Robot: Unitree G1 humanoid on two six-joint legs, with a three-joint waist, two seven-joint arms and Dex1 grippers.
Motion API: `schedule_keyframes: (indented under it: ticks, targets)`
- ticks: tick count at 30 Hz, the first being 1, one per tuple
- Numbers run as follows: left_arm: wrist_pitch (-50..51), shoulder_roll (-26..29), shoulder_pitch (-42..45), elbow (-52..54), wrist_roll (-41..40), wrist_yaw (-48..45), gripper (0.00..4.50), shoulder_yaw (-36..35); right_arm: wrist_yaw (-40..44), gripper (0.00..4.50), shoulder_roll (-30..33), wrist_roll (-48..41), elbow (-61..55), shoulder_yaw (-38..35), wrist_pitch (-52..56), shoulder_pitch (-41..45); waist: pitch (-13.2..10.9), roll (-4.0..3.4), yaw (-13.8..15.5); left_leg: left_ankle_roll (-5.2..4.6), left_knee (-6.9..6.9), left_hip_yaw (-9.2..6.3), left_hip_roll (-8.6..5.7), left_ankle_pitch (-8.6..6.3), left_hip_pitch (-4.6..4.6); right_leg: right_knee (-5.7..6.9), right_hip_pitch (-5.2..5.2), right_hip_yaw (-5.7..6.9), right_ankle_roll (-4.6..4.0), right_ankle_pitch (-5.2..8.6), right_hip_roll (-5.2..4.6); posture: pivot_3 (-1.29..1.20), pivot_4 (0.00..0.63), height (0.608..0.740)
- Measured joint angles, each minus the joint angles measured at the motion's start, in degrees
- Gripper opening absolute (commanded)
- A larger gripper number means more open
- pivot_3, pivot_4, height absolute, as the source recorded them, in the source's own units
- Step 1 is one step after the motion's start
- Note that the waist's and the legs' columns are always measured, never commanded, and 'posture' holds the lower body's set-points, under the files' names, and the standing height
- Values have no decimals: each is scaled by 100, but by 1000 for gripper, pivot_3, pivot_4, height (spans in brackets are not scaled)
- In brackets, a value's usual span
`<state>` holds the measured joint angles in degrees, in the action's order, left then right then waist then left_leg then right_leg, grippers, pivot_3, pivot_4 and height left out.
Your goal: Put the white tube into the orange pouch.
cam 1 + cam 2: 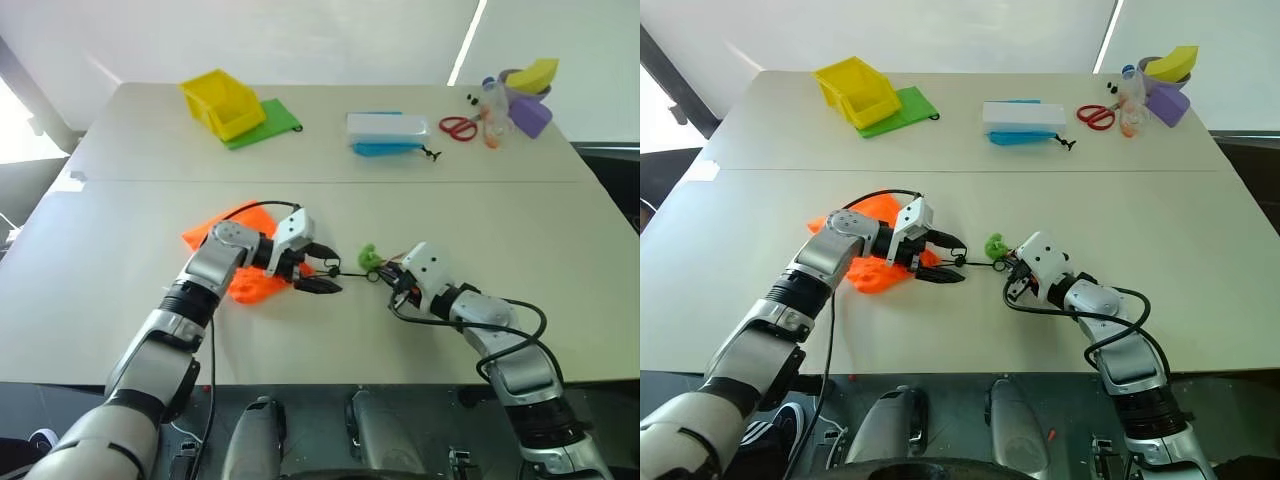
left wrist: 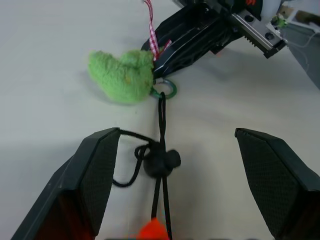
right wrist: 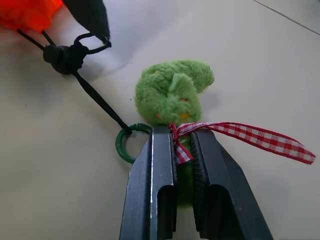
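The orange pouch (image 1: 247, 284) lies crumpled on the table under my left forearm. Its black cord (image 3: 97, 97) runs right, through a round stopper (image 2: 161, 161), to a green ring and a fuzzy green ornament (image 3: 170, 92) with a checked ribbon. My left gripper (image 1: 330, 275) is open just past the pouch's mouth, one finger on each side of the stopper and the cord's loop caught on one fingertip. My right gripper (image 3: 182, 132) is shut on the green ornament at its ribbon end, low over the table. The white tube is out of view.
At the back of the table stand a yellow bin (image 1: 222, 102) on a green cloth (image 1: 275, 122), a white-and-blue box (image 1: 386, 133), red scissors (image 1: 458, 127), and purple and yellow containers (image 1: 528, 95). A seam (image 1: 330, 182) crosses the tabletop.
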<state>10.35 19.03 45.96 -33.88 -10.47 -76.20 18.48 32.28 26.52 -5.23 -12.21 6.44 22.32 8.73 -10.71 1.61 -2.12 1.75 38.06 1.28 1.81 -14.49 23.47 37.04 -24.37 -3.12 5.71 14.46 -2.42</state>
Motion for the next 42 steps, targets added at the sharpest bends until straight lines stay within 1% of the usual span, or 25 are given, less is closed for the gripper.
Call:
schedule_keyframes:
  ticks: [2, 3, 5, 7, 16, 22, 25, 27, 39, 42]
  targets:
    - [40, -52, 40, -111, 5, -15, 3937, 0, 0, 0, -2, 0, -3, 0, -3, -5, 0, 0, -4, 0, 0, -2, 1, 0, 0, 1, 0, 1, 3, -1, 2, 0, 150, 740]
    - [49, -63, 80, -192, 28, -21, 3698, 0, -1, 0, -1, 4, -3, 0, -9, -7, 0, 0, -3, 0, 0, -3, 1, 0, 0, 2, 0, 1, 3, -1, 3, 0, 150, 740]
    - [52, -63, 168, -318, 110, -21, 3167, 0, -11, 0, -2, 7, -3, 0, -9, -6, 0, 0, 0, 0, 0, -3, 0, 0, 0, 2, 0, 1, 3, -1, 2, 0, 150, 740]
    - [35, -65, 183, -375, 139, -32, 2181, -2, -27, 0, -10, 6, -3, 0, -8, -6, 0, 0, 0, 0, 0, -2, 0, 0, 0, 2, 0, 0, 3, -1, 1, 0, 150, 740]
    - [157, -58, 184, -388, 169, -305, 2181, -1, -36, 0, -23, 7, -3, 0, -3, -3, 0, 0, 1, 0, 0, -3, 0, 0, 0, 2, 0, 1, 2, -1, 2, 0, 150, 740]
    - [93, -61, 185, -416, 285, -327, 2181, -1, -37, 0, -23, 22, -3, 0, -1, 10, 0, 0, 6, 0, 0, -2, 0, 0, 0, 2, 0, 1, 3, -1, 2, 0, 150, 740]
    - [10, -63, 184, -418, 343, -327, 1336, -1, -36, 0, -24, 44, -3, 2, -1, 15, 0, 0, 5, 0, 0, -3, 0, 0, 0, 2, 0, 1, 3, -1, 2, 0, 150, 740]
    - [-3, -74, 185, -426, 368, -321, 412, -6, -36, 0, -24, 46, -3, 2, 0, 28, 0, 0, 5, 0, 0, -2, 0, 0, 0, 2, 0, 1, 2, -1, 2, 0, 150, 740]
    - [-217, -85, 178, -417, 375, -354, 412, -16, -36, 0, -24, 52, -2, 2, 28, 102, 0, 0, 8, 0, 0, -3, 0, 0, 0, 2, 0, 1, 3, -1, 2, 0, 150, 740]
    - [-496, 84, 99, -208, 496, -359, 412, 6, -85, 0, -25, 58, 21, -11, 17, 112, 0, 0, -12, 0, -1, -3, 1, 0, 0, 2, 0, 0, 3, -1, 2, 0, 150, 740]
